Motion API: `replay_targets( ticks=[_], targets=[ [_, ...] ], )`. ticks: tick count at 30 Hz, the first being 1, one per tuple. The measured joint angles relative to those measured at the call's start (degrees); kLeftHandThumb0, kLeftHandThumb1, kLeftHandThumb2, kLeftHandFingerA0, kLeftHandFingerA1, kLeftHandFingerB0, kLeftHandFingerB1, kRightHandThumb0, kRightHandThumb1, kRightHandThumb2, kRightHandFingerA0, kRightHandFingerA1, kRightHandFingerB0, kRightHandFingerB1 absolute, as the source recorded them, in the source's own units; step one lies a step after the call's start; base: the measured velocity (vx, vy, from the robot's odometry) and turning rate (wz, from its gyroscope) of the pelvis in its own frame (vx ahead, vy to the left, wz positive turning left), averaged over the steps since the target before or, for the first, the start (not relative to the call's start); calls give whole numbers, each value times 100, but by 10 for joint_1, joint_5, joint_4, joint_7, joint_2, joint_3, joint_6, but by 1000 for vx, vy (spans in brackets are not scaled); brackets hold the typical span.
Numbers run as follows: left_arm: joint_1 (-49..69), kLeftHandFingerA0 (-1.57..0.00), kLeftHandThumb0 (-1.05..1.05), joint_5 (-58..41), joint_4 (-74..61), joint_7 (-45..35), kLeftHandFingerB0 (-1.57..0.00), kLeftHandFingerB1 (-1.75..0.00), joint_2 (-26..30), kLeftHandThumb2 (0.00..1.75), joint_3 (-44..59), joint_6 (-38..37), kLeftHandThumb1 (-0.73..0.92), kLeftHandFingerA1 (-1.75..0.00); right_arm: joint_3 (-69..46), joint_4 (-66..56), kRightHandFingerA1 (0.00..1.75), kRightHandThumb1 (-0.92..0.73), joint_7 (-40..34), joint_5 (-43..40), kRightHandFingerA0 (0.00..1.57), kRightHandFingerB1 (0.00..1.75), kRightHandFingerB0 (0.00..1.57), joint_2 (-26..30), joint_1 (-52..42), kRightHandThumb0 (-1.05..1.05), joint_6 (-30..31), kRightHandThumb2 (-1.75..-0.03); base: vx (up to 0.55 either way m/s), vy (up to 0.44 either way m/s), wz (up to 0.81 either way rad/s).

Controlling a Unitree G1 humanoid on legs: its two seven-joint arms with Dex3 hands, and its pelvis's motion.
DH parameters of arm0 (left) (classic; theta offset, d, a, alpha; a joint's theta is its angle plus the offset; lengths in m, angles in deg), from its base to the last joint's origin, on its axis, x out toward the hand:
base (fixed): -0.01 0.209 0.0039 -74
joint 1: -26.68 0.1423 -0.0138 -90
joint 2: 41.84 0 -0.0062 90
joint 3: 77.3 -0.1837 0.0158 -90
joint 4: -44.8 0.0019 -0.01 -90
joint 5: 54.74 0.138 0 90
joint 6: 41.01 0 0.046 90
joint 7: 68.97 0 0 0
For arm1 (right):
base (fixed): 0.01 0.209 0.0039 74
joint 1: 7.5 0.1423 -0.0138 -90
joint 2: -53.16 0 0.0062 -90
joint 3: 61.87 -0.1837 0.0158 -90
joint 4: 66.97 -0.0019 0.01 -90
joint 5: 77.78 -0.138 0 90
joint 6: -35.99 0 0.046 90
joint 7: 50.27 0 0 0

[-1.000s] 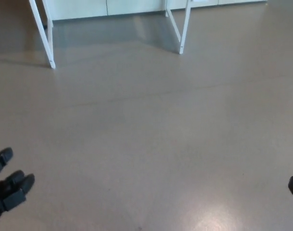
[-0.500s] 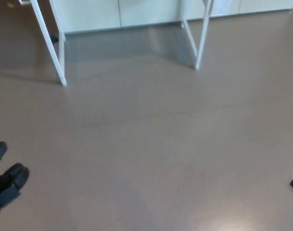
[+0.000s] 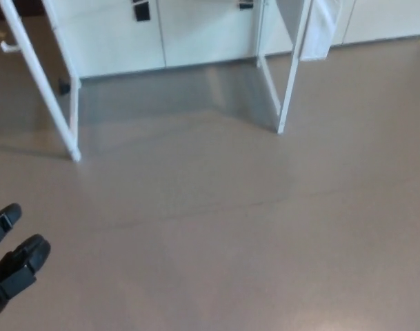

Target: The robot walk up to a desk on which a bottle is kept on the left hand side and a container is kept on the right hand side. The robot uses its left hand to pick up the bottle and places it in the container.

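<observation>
Readable text: none anywhere in the frame
Cabinets [image 3: 196,31], top of the frame: plain pale fronts, no lettering or numbers
Dark tags [image 3: 141,10] on the cabinets, upper centre: two small black patches, too blurred to tell whether anything is written on them
White frame legs [image 3: 290,65], upper left and upper centre: bare, no labels or brand marks
Floor [image 3: 230,227]: plain, no signs or markings
Left robot hand [image 3: 10,265], lower left of the frame: black, no visible logo or print
</observation>
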Motion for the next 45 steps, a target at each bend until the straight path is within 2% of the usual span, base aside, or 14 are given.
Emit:
replay_targets(
  ticks=[25,26,27,29,30,31,32,33,34,39,40,41,44,45],
  targets=[
    [-4,-17,-15,7,11,-1,-12,-32,5,62,-28,7,69,-38,-4,9,61,-50,-3,-16,50,37,23,-5,-24,-9,-1,-54,469,-4,6],
    [2,-16,-14,8,11,-1,-11,-32,4,63,-29,7,72,-38,-4,9,69,-31,-2,-16,49,52,14,-6,-34,-8,-1,-82,471,155,-20],
    [9,-16,-14,9,11,-1,-11,-32,4,63,-31,7,72,-38,-5,10,69,-31,-1,-16,49,52,14,-6,-45,-8,-2,-82,460,153,-27],
    [21,-16,-17,11,12,-1,-11,-31,5,64,-34,6,73,-37,-6,14,63,-51,2,-16,45,38,18,-10,-60,-8,-6,-54,546,198,-9],
    [21,-15,-17,12,12,-1,-10,-31,4,64,-34,6,73,-38,-5,14,69,-35,3,-16,43,51,11,-9,-61,-5,-7,-84,624,270,-96],
    [32,-15,-17,14,7,-1,-10,-31,6,64,-40,6,73,-38,-4,27,69,-35,12,-17,43,51,11,-13,-65,-5,-13,-84,612,262,-28],
    [43,-14,-19,15,-2,-1,-9,-31,8,64,-46,6,73,-38,-4,36,62,-53,19,-17,45,38,19,-13,-72,-6,-19,-55,602,248,-4],
    [57,-16,-20,17,-10,-2,-8,-31,10,65,-52,7,74,-38,-4,45,69,-35,25,-17,43,50,7,-13,-79,-8,-26,-83,601,247,2],
    [62,-13,-20,18,-14,-2,-8,-29,11,66,-54,7,75,-38,-3,50,68,-36,27,-17,41,49,6,-13,-82,-10,-28,-84,590,238,-4],
    [157,-22,-32,25,-33,-18,-15,-36,43,66,-66,15,67,-42,3,104,70,-33,58,-10,48,50,8,-11,-139,-9,-57,-82,516,186,9],
    [175,-26,-31,26,-32,-23,-17,-37,51,67,-67,17,68,-43,3,115,63,-50,64,-9,46,39,16,-10,-149,-13,-63,-54,395,73,20],
    [199,-21,-19,27,-29,-31,-8,-48,62,93,-67,21,50,-55,3,133,61,-51,73,-7,45,40,16,-8,-163,-16,-72,-58,434,26,30],
    [230,-20,-15,26,-15,-42,-9,-49,78,92,-62,31,49,-55,1,176,62,-52,88,-4,46,39,17,1,-181,-12,-89,-56,449,11,11],
    [237,-26,-18,24,-6,-49,-13,-35,85,63,-57,36,70,-44,2,196,69,-33,98,-2,46,51,9,4,-177,-11,-100,-82,440,-8,133]
  ],
)
